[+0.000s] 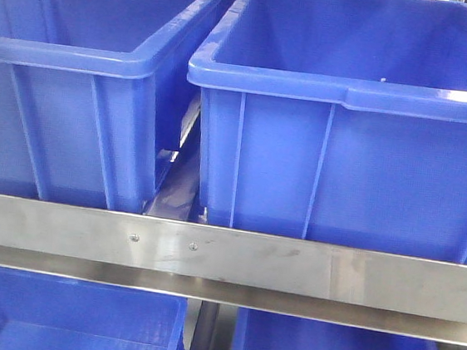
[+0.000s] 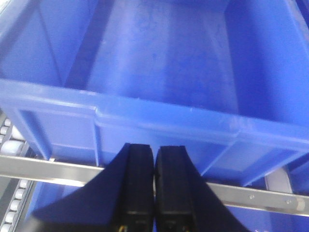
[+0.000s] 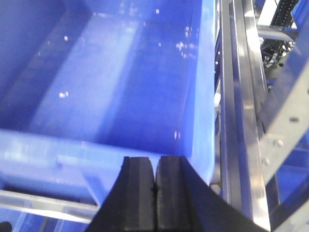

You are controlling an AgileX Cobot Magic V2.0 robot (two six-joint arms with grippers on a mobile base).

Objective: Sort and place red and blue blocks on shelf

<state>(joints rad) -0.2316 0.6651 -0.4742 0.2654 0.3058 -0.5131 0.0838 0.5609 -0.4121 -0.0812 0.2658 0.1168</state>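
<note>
Both the left gripper [image 2: 154, 193] and right gripper [image 3: 155, 198] are hovering before bins [image 1: 350, 95] on the shelf [image 1: 225, 258], jaws pressed together, no blocks showing, so finding them should be coming first

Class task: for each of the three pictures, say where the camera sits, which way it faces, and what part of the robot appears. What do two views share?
Front view: faces the shelf's brushed-steel rail and two large blue plastic bins; no robot shows.
Left wrist view: behind the left gripper, jaws shut, looking into a bin.
Right wrist view: behind the right gripper, jaws shut, above a bin.
Both wrist views show a bin with no blocks in sight.
</note>
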